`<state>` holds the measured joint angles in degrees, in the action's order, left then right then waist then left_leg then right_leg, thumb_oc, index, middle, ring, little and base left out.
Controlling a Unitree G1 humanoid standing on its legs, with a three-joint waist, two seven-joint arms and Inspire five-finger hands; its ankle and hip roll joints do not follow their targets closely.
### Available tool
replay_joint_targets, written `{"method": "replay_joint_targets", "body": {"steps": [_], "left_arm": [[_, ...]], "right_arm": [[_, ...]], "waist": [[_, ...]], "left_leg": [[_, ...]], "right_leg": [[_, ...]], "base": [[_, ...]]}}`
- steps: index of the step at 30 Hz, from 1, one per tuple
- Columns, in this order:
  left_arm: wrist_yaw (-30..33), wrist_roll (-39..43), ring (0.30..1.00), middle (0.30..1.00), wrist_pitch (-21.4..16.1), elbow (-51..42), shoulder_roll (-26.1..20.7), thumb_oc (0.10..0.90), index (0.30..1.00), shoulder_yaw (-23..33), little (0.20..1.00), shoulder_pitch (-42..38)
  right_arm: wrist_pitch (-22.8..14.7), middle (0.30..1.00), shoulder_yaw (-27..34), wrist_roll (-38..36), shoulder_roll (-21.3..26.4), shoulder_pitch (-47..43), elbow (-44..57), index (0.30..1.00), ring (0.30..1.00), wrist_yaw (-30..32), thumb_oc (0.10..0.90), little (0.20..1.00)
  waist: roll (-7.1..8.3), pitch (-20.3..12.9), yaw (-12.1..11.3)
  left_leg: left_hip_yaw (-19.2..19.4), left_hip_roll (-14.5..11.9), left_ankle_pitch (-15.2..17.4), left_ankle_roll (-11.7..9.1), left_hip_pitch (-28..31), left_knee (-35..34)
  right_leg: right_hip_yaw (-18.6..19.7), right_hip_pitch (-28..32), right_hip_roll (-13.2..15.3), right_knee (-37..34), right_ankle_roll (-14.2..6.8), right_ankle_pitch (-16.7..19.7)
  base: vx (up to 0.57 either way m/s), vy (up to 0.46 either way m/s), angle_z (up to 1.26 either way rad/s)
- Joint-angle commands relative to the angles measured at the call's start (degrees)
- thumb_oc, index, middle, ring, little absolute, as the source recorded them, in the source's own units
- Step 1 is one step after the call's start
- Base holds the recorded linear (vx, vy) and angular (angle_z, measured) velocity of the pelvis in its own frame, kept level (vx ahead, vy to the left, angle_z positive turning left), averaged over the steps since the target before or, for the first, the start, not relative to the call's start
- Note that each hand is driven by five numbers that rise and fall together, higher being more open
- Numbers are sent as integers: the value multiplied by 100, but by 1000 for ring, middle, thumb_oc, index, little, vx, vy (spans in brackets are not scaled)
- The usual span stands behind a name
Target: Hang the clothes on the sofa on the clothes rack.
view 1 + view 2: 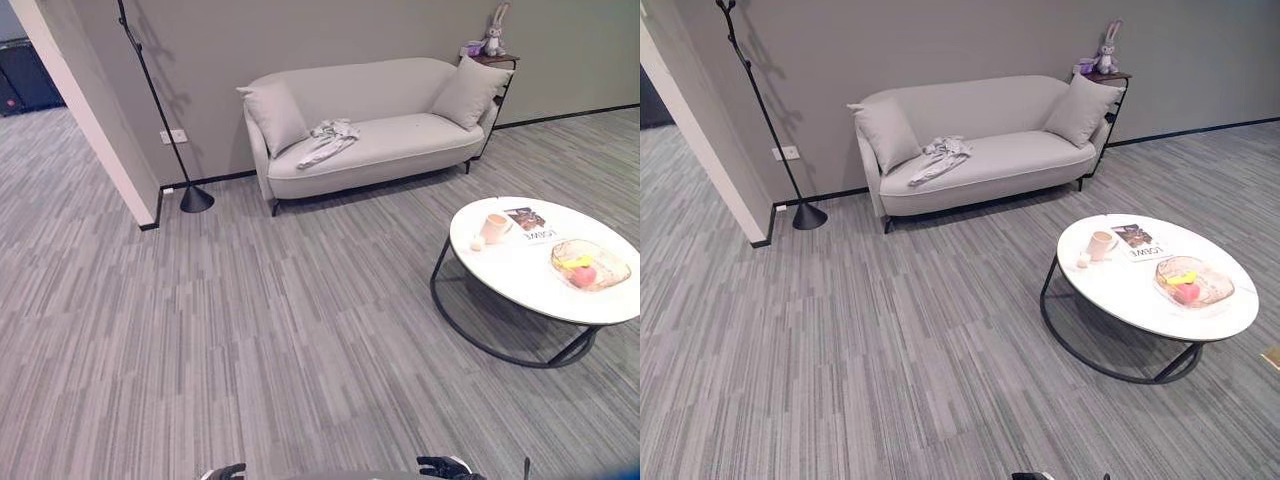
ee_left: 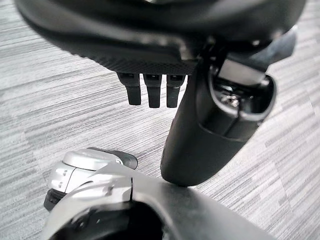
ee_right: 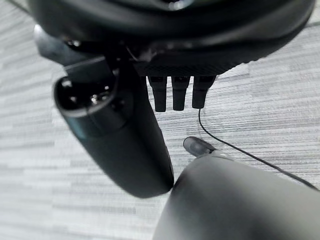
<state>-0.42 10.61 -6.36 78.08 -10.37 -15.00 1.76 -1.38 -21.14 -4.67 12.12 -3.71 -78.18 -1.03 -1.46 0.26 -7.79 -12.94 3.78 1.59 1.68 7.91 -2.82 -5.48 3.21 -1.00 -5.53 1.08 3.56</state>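
Note:
A crumpled light grey garment lies on the seat of the pale grey sofa, left of its middle, against the far wall. Left of the sofa stands the clothes rack, a thin black pole on a round base by the wall corner. My left hand hangs low over the carpet, fingers straight, holding nothing. My right hand hangs the same way, fingers straight and empty. Both hands peek in at the bottom edge of the left eye view, far from the sofa.
A round white coffee table on a black frame stands at the right with a cup, a magazine and a glass bowl of fruit. Two cushions sit at the sofa's ends. A plush rabbit tops a side table. Open carpet leads to the sofa.

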Motion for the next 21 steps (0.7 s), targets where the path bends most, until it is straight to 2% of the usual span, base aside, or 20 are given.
{"method": "replay_joint_targets", "body": {"steps": [1, 5, 21], "left_arm": [[-25, -512, 900, 900, -51, 396, 358, 800, 900, -172, 900, -246], [2, -644, 900, 900, -25, 398, 333, 800, 900, -218, 900, -239], [122, -1082, 900, 900, -59, 361, 227, 800, 900, -365, 900, -284]], "right_arm": [[127, 900, -463, 594, -387, 18, -184, 900, 900, -124, 800, 900], [163, 900, -559, 803, -355, -53, -216, 900, 900, -162, 800, 900], [199, 900, -391, 892, -204, -57, -291, 900, 900, -66, 800, 900]], "waist": [[216, 146, -79], [212, 166, -70], [154, 219, -134]], "left_leg": [[-374, 317, 136, 226, -320, -218], [-345, 325, 129, 236, -351, -218], [-421, 408, 163, 345, -422, -218]], "right_leg": [[149, 554, 209, 53, -245, -762], [191, 514, 203, 53, -255, -740], [166, 449, 278, 53, -334, -715]], "base": [[0, 0, 0], [0, 0, 0], [19, 34, 0]]}}
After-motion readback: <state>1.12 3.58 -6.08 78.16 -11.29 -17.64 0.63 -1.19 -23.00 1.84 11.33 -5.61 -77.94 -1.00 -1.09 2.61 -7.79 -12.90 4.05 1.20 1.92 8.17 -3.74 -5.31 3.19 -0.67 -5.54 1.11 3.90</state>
